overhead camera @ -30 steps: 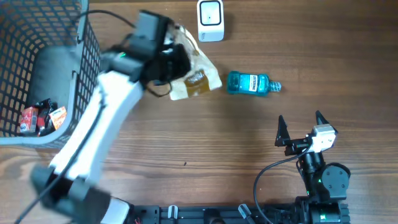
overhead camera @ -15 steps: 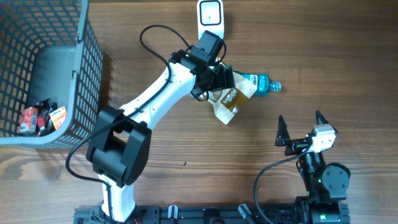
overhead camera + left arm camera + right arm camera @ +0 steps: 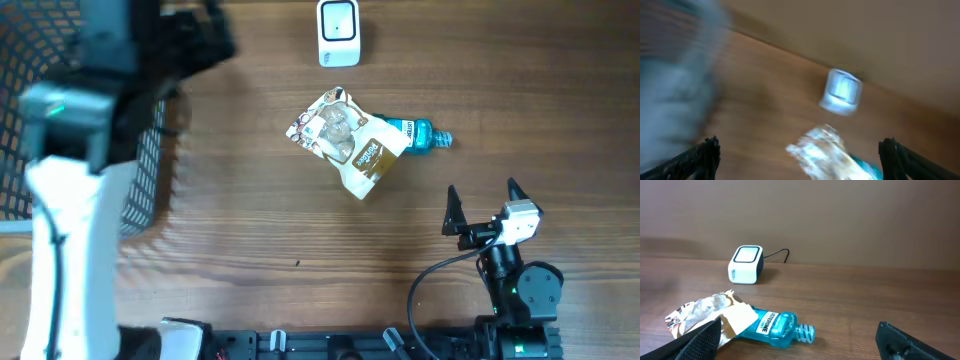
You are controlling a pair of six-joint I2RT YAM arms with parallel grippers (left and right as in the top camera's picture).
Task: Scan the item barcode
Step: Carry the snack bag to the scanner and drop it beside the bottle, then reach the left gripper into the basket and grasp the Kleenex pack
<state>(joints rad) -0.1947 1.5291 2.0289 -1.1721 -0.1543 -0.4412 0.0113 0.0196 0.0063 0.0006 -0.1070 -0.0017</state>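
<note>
My left claw (image 3: 800, 148) and right claw (image 3: 483, 198) both stand spread wide, holding nothing. Near the white scanner (image 3: 338, 32), a crinkled snack pouch (image 3: 346, 146) overlaps 1 blue mouthwash bottle (image 3: 418, 133) on the tabletop (image 3: 520, 80).

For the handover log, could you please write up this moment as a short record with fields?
scanner: at the far side of the table, apart from the bag
bag: lying on the table, its right end over the bottle
bottle: on its side, cap pointing right, partly under the bag
left end effector: open, empty, blurred, near the basket
right end effector: open, empty, at the near side of the table
</note>
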